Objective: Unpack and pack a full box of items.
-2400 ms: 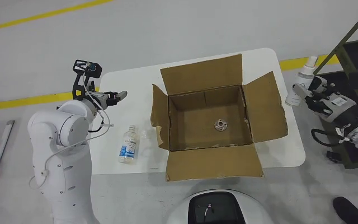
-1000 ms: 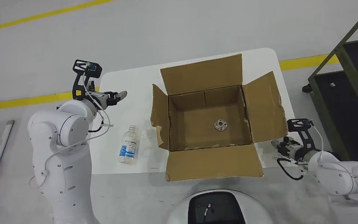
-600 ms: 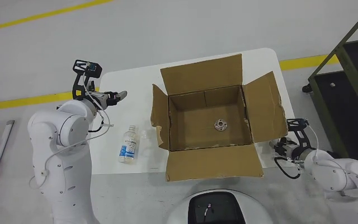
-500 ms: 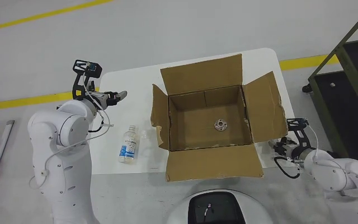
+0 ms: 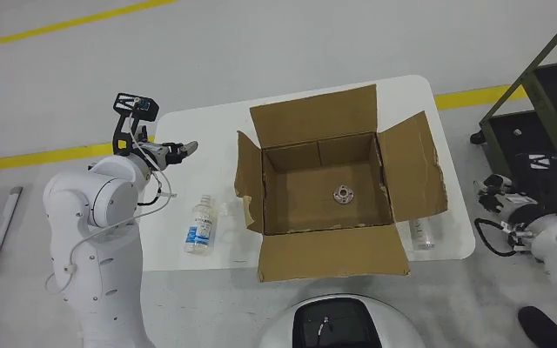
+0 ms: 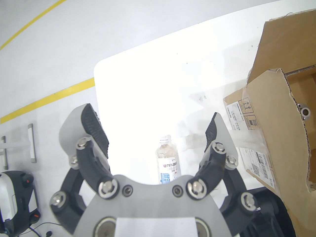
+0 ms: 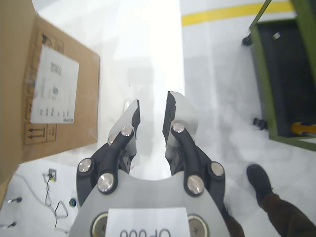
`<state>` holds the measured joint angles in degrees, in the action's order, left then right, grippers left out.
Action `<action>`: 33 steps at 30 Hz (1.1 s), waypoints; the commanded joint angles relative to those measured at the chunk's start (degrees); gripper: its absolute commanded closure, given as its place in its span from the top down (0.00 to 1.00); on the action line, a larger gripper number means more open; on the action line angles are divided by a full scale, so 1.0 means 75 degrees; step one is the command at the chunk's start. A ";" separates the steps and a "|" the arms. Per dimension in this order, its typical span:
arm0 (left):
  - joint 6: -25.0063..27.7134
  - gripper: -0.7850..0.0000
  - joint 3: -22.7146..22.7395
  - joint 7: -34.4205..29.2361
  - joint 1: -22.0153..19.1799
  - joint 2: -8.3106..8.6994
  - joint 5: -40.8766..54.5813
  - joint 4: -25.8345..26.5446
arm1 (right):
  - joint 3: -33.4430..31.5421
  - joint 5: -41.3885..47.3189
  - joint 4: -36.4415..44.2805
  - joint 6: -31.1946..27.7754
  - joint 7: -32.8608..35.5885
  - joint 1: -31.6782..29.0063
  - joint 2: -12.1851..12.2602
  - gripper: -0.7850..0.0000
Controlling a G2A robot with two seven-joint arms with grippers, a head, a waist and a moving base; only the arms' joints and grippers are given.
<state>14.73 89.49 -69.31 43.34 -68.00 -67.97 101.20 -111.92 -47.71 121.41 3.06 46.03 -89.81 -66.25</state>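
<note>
**Left gripper** [image 6: 151,120]: the jaws are standing wide and gripping nothing. Short of the tips, seen between the jaws, a clear plastic bottle with a white-and-blue label [image 6: 167,160] is lying on its side on the white table [image 6: 153,75]. Farther out, off one jaw, the open brown cardboard box [image 6: 269,124] is sitting with a torn side flap.

**Right gripper** [image 7: 153,103]: the jaws are sitting narrowly parted with nothing between them, out past the table's edge. Ahead of them a second clear bottle [image 5: 422,233] is lying on the table, just beside the box flap.

**Judgement:** you are nearing the end of unpacking. Two bottles are lying outside the box, and a small grey metal ring [image 5: 343,192] is sitting alone on the box floor. The next move is calling for a straight-down reach into the box, with the jaws narrowed for a low, small part and kept off the walls.

**Views:**
- The top view is giving you the ring's place on the floor and both bottles together.
- The left wrist view is catching the ring past the torn flap edge.
- The right wrist view is showing the box's outer side wall with its white label.
</note>
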 commanded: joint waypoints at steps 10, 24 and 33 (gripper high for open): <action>0.0000 1.00 0.0000 0.0000 0.0000 0.0000 0.0000 0.0000 | -0.0262 0.1343 0.1395 -0.2099 0.0257 0.1727 0.0289 0.00; 0.0000 1.00 0.0000 0.0000 0.0000 0.0000 0.0000 0.0000 | 0.4624 -0.0648 0.0366 -0.1629 0.2291 0.4234 0.0382 0.00; 0.0000 1.00 0.0000 0.0000 0.0000 0.0000 0.0000 0.0000 | 0.6217 -0.2036 -0.1219 -0.1392 0.2536 0.4396 0.0272 0.00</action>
<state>14.73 89.49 -69.31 43.34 -68.00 -67.97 101.20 -65.93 -62.11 113.13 -7.40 65.37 -56.91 -64.14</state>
